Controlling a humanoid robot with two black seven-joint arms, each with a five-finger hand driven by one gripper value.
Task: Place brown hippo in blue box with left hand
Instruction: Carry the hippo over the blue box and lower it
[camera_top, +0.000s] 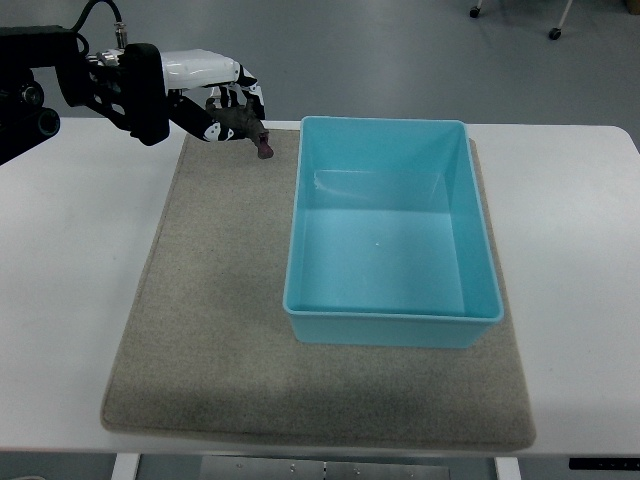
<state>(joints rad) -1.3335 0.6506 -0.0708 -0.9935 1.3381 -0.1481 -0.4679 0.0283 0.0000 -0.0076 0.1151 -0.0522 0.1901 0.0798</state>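
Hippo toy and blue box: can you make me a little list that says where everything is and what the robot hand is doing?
hippo: brown toy, held in the left hand, above the far left corner of the mat
left hand: fingers curled around the hippo, to the left of the box
right hand: not in the picture
blue box: sits on the right part of the mat, nothing inside it
mat: grey, lying on the white table
hippo in box yet: no
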